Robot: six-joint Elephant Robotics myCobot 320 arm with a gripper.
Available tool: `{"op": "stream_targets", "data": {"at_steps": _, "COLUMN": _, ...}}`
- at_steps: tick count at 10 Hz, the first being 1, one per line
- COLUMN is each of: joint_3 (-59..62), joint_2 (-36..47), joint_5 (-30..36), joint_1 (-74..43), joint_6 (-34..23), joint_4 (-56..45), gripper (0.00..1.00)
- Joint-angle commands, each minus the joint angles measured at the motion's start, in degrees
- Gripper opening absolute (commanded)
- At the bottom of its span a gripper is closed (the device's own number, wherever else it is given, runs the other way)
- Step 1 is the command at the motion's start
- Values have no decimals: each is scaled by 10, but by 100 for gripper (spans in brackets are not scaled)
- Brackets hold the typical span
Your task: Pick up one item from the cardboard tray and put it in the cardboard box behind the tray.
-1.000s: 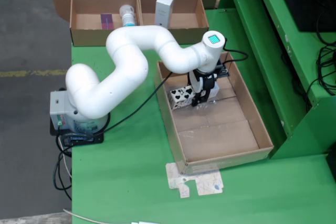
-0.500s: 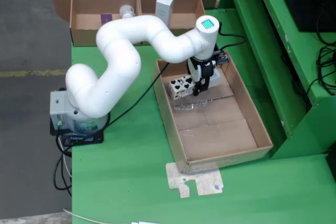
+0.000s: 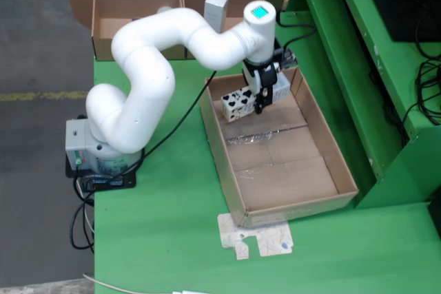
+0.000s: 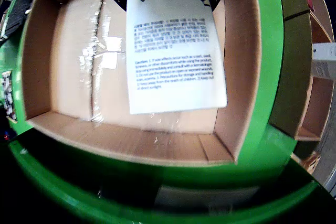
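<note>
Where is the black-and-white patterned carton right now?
In the fixed view, the black-and-white patterned carton hangs in the gripper over the far end of the cardboard tray.

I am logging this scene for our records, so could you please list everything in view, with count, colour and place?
Cardboard tray: one, brown, on the green table at centre-right of the fixed view; taped floor.
Patterned carton: one, white with black shapes, held above the tray's far end; the gripper view shows its printed white face.
Cardboard box: one, brown, two compartments, behind the tray at the table's far edge.
Tall white carton: one, upright in the box's right compartment.
Green table: one.
Flat card scrap: one, pale, on the table in front of the tray.
Arm: one, white, base at the table's left.
Gripper: one, black, shut on the patterned carton.
</note>
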Motion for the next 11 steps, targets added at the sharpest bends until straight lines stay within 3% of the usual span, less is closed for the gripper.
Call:
{"op": "stream_targets", "data": {"at_steps": 1, "joint_3": 146, "joint_2": 16, "joint_5": -15, "joint_1": 28, "joint_6": 8, "joint_4": -104, "gripper": 0}}
{"op": "stream_targets", "data": {"at_steps": 3, "joint_3": 146, "joint_2": 16, "joint_5": -15, "joint_1": 28, "joint_6": 8, "joint_4": -104, "gripper": 0}}
{"op": "stream_targets", "data": {"at_steps": 4, "joint_3": 242, "joint_2": 17, "joint_5": -31, "joint_1": 36, "joint_6": 13, "joint_4": -182, "gripper": 0}}
{"op": "stream_targets", "data": {"at_steps": 5, "joint_3": 242, "joint_2": 17, "joint_5": -31, "joint_1": 36, "joint_6": 13, "joint_4": -182, "gripper": 0}}
{"op": "stream_targets", "data": {"at_steps": 6, "joint_3": 340, "joint_2": -1, "joint_5": -41, "joint_1": 36, "joint_6": 13, "joint_4": -250, "gripper": 0}}
{"op": "stream_targets", "data": {"at_steps": 8, "joint_3": 387, "joint_2": -11, "joint_5": -45, "joint_1": 39, "joint_6": 14, "joint_4": -282, "gripper": 0}}
{"op": "stream_targets", "data": {"at_steps": 9, "joint_3": 538, "joint_2": -70, "joint_5": -47, "joint_1": 39, "joint_6": 8, "joint_4": -367, "gripper": 0}}
{"op": "stream_targets", "data": {"at_steps": 10, "joint_3": 538, "joint_2": -70, "joint_5": -47, "joint_1": 39, "joint_6": 8, "joint_4": -367, "gripper": 0}}
{"op": "stream_targets", "data": {"at_steps": 11, "joint_3": 643, "joint_2": -99, "joint_5": -60, "joint_1": 46, "joint_6": -5, "joint_4": -394, "gripper": 0}}
